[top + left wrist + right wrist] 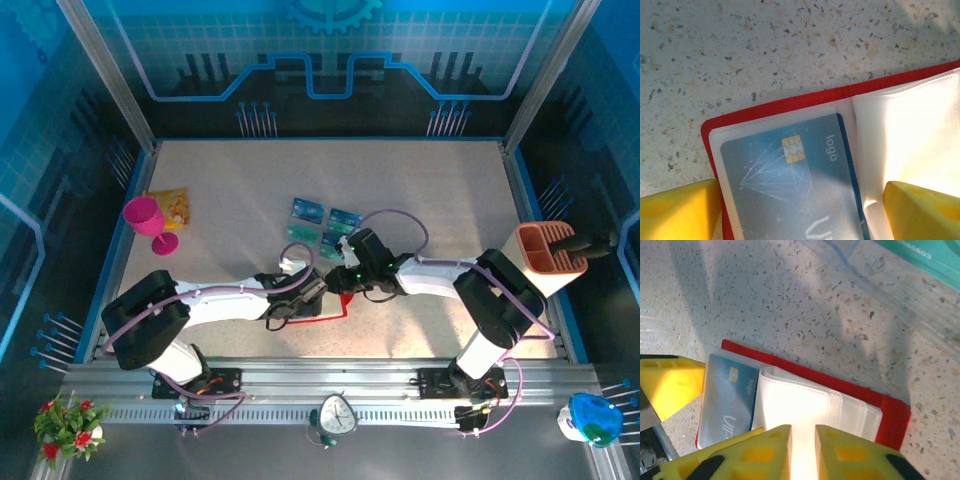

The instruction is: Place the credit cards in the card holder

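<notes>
Converging over the near middle of the table (450,190), the left gripper (316,290) and right gripper (346,278) meet at the red card holder (340,300) in the top view. Several blue and teal credit cards (305,211) lie just on its far side.

From the left wrist, yellow fingertips (675,212) stand wide apart either side of the open card holder (770,107), where a blue chip card (790,185) sits inside a clear sleeve (715,142).

From the right wrist, the fingers (755,455) are nearly together over the holder's white leaf (795,405). Whether they pinch it, I cannot tell.
</notes>
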{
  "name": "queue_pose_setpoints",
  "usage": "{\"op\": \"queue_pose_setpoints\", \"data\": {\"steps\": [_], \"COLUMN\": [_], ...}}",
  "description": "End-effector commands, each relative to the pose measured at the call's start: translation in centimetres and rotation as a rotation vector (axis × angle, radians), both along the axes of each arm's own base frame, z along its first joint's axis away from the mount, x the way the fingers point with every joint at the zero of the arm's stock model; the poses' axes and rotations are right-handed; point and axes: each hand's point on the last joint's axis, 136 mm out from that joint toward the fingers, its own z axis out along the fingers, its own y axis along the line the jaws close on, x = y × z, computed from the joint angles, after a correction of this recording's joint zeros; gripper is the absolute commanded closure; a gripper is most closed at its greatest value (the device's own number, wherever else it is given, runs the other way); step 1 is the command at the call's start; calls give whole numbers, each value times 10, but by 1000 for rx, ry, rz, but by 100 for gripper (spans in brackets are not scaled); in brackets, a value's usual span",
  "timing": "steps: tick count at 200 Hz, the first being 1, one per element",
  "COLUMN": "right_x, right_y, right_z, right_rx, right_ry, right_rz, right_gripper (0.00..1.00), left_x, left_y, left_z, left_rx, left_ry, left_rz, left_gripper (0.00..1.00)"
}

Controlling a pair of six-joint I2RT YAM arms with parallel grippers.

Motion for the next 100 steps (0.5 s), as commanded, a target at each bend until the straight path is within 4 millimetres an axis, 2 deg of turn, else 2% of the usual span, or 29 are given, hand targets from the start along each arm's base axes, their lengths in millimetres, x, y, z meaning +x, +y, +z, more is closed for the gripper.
{"op": "queue_pose_setpoints", "data": {"steps": [1,44,100], "right_x": [-2,-3,-5], "right_y": [-8,-7,-3], "right_z": [-9,-23,-28], "right_rx": [-22,-32,-15], "right_ry": [26,55,80], "right_rz": [-19,-24,-13], "right_gripper": [76,65,64], "left_x": [-8,-7,-6], "left_y": [7,8,8], "left_z": [-4,-1,4], "left_rx": [15,6,-17], "left_ry": [10,-6,-28], "left_rz": [7,11,16], "left_gripper": [15,15,11]}}
